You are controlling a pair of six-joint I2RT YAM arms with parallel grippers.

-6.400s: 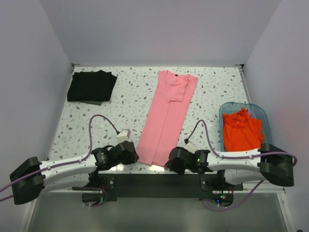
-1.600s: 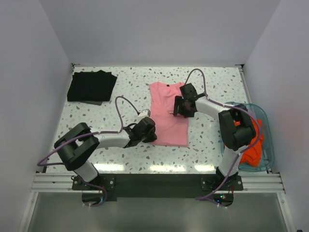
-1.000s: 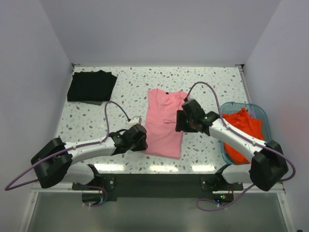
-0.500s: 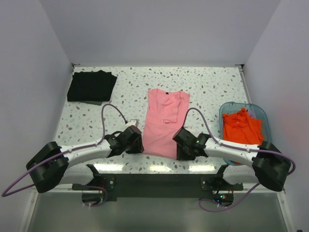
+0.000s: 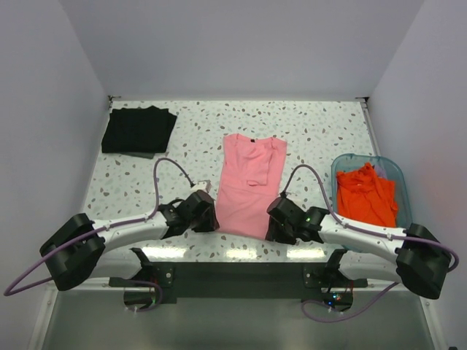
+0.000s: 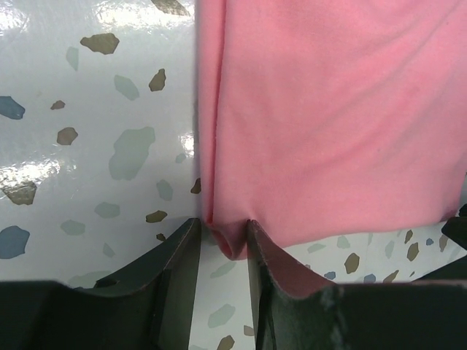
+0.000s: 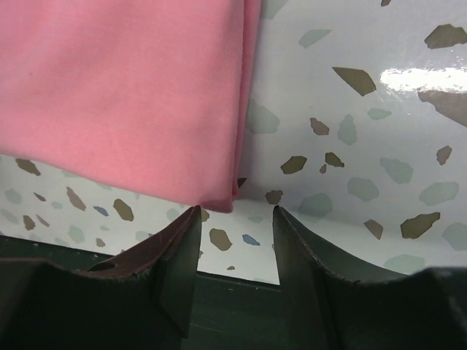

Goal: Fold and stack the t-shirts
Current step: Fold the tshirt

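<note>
Long-folded pink cloth t-shirt (image 5: 250, 186) on the speckled table (image 5: 146, 182): left gripper (image 6: 222, 227) straddles its near-left corner, grip uncertain; right gripper (image 7: 236, 213), jaws apart, faces the near-right corner. Pinch both layers evenly before lifting.

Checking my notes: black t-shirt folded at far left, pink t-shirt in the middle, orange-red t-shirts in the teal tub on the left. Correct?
No: the teal tub with the orange-red t-shirts stands on the right, as the top external view shows. The rest holds.
</note>
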